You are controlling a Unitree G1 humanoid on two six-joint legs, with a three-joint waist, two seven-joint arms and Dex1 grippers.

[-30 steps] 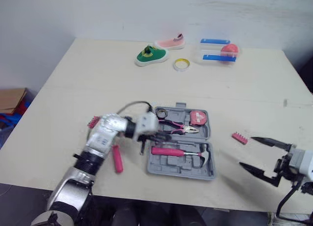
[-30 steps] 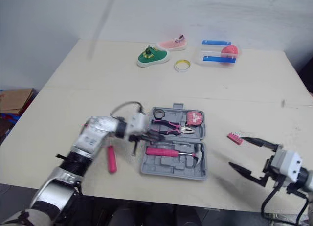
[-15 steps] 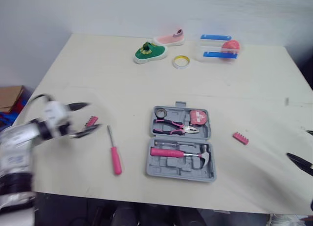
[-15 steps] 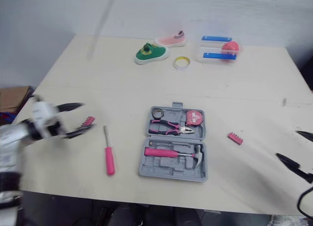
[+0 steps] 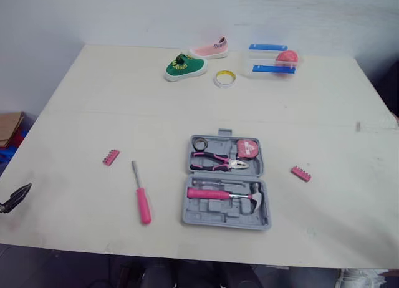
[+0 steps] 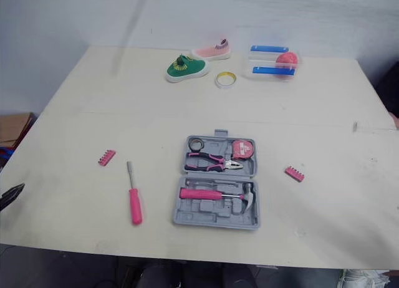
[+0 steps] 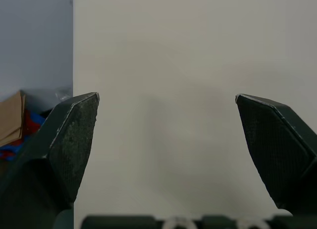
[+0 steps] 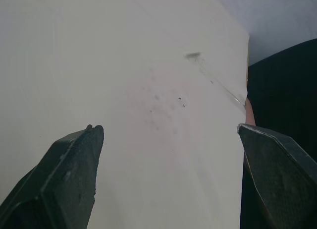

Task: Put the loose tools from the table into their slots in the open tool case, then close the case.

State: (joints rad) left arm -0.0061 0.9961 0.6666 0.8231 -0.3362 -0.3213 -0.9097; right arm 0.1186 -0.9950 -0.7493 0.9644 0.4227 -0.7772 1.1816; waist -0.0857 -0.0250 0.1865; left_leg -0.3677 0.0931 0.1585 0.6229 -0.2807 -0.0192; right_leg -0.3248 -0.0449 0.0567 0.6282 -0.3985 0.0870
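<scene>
1. My left tool (image 7: 168,140) is released, its two black fingers spread wide over a bare stretch of the pale cream surface (image 5: 124,107). In the head view its tip shows at the surface's near left edge, well apart from every tool.
2. My right tool (image 8: 168,154) is released as well, fingers wide apart above bare surface beside an edge.
3. The open grey plastic tool case (image 5: 212,211) lies flat on the near half of the surface, about midway across.
4. Its far half holds the pink-handled pliers (image 5: 218,163) and the round pink tape measure (image 5: 250,149). Its near half holds the pink-handled hammer (image 5: 227,194).
5. The pink-handled screwdriver (image 5: 142,197) lies loose to the left of the case, shaft pointing away from me.
6. A small pink bit strip (image 5: 111,156) lies farther left, and a second pink bit strip (image 5: 300,173) lies right of the case.
7. Near the far edge sit a green shoe (image 5: 185,66), a pink shoe (image 5: 209,48), a yellow tape ring (image 5: 223,78) and a clear box with blue bars (image 5: 271,60).
</scene>
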